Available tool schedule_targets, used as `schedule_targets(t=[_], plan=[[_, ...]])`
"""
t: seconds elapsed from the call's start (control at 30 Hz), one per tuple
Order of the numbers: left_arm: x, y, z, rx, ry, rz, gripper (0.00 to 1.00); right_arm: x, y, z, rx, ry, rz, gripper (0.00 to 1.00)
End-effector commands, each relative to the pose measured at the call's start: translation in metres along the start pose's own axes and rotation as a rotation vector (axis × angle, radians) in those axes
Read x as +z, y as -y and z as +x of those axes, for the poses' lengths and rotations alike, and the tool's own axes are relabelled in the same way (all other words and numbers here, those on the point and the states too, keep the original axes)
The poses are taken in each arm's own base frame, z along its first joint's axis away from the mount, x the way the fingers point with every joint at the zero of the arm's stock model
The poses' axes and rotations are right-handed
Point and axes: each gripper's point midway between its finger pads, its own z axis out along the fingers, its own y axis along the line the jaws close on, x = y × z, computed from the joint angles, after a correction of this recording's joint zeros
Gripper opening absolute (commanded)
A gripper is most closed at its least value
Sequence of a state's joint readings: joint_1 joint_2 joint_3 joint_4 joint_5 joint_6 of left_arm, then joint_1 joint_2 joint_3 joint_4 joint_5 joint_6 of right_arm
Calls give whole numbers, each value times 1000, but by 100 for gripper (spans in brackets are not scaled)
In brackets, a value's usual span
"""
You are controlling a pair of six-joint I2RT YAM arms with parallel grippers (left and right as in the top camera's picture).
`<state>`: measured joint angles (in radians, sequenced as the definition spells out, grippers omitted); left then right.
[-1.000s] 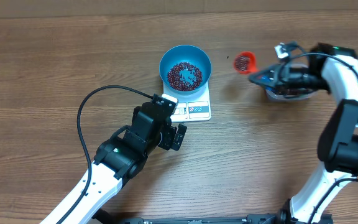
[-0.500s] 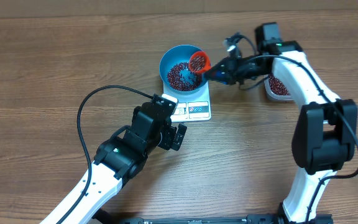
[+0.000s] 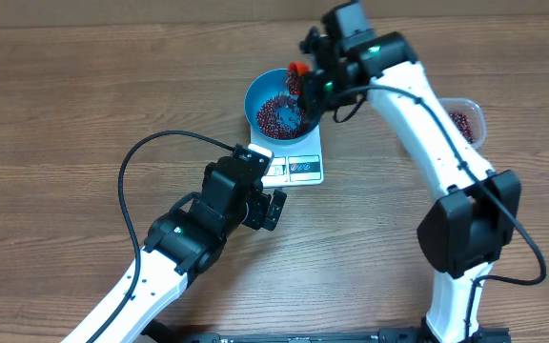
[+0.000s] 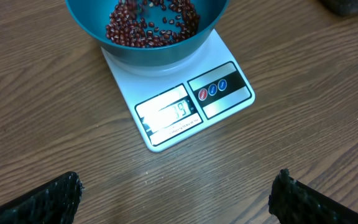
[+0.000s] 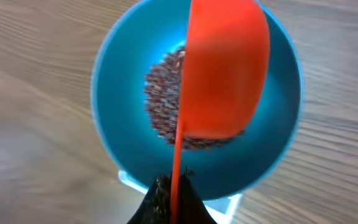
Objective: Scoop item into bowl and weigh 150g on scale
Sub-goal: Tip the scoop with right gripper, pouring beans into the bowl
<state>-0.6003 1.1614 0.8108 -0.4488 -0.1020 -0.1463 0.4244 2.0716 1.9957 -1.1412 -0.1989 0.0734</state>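
Observation:
The blue bowl point(image 3: 284, 103) stands on the white scale point(image 3: 298, 168) and holds a layer of dark red beans point(image 3: 282, 114). My right gripper point(image 3: 310, 84) is shut on the thin handle of the red scoop point(image 3: 296, 70), which hangs tipped over the bowl's far rim. In the right wrist view the scoop point(image 5: 225, 68) shows its outer side above the beans point(image 5: 163, 106) and bowl wall point(image 5: 129, 162); its handle is pinched in my right gripper point(image 5: 174, 196). My left gripper point(image 4: 176, 202) is open and empty, just in front of the scale point(image 4: 225, 99), whose display is lit.
A clear plastic container point(image 3: 467, 120) with more beans sits at the right, behind my right arm. A black cable point(image 3: 136, 162) loops over the table left of my left arm. Bare wooden table lies to the left and front.
My right arm has swung left from the clear container to above the bowl, carrying the scoop, which is now tipped. The left arm has not moved.

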Motion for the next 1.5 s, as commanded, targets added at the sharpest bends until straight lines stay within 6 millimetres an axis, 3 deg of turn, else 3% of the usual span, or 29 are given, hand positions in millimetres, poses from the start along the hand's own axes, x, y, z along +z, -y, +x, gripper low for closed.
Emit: schedule_targets(t=[0.0,0.17,0.43,0.73,0.83,1.23,1.47], plan=[[0,-4,-2,7,4,-16,100,-9,17,-10,-109,53,263,4],[0,-4,-2,7,4,-16,100,-13,16,-10,-161,70,400,4],[0,-4,-2,7,4,-16,100,-13,15,-10,-183,66,402,4],[0,-4,-2,7,4,-16,100,-6,0,-6,-184,48,285,4],[0,-4,-2,8,4,-16,99,-8,4,-8,-171,51,277,4],[0,-4,-2,7,4,-16,99,-22,3,-10,-176,69,248,4],[0,-4,-2,8,4,-16,100,-41,-1,-12,-136,89,108,4]])
